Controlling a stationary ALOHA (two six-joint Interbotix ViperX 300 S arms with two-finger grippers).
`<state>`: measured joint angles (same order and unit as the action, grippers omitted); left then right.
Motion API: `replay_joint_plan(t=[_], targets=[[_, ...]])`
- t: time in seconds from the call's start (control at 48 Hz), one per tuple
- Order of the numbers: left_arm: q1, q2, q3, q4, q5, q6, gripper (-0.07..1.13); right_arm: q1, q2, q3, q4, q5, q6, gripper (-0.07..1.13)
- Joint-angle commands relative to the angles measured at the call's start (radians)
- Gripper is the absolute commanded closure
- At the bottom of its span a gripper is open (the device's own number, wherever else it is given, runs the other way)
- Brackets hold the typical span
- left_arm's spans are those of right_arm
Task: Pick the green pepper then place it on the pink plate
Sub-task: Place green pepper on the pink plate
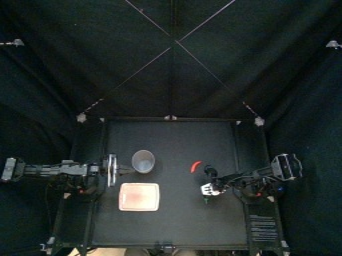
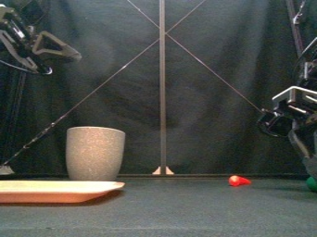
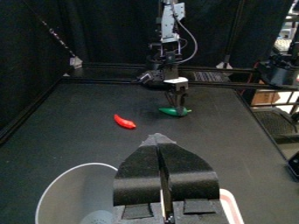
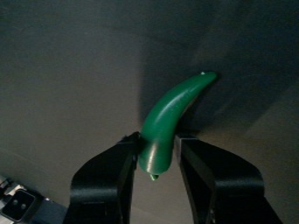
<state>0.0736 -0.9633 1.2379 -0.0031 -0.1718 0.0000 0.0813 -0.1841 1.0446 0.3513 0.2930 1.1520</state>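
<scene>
— At the lower right of the top view, where does the green pepper (image 4: 173, 114) lie?

— On the table (image 1: 174, 140), under the right gripper (image 4: 159, 140). Its fingers clench the pepper near one end, one on each side.

— And the left gripper (image 3: 163, 175)?

— Fingers pressed together on nothing, at the frame's left beside the grey cup (image 1: 143, 160).

— What could go wrong?

— The hold sits off the middle, so the curved pepper may pivot or slip out on the lift. The pink plate (image 1: 139, 197) lies lower centre, and the red chilli (image 1: 197, 166) is near the path, so a low carry might knock it.
</scene>
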Motion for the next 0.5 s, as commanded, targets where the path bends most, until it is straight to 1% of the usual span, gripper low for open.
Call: replay_joint_plan(t=[0.021, 0.146, 0.292, 0.375, 0.5], targets=[[0.002, 0.003, -0.012, 0.002, -0.006, 0.000, 1.01, 0.011, -0.015, -0.052, -0.012, 0.014, -0.003, 0.37], [0.002, 0.003, -0.014, 0.002, -0.006, 0.000, 1.01, 0.038, -0.028, -0.126, -0.074, 0.014, -0.002, 0.37], [0.002, 0.002, -0.012, 0.002, -0.008, 0.000, 1.01, 0.054, -0.014, -0.258, -0.199, 0.002, -0.008, 0.37], [0.003, 0.002, -0.012, 0.003, -0.008, 0.000, 1.01, 0.054, 0.015, -0.331, -0.304, -0.029, -0.014, 0.37], [0.005, 0.002, -0.012, 0.003, -0.008, 0.002, 1.01, 0.060, 0.084, -0.433, -0.528, -0.106, -0.043, 0.37]])
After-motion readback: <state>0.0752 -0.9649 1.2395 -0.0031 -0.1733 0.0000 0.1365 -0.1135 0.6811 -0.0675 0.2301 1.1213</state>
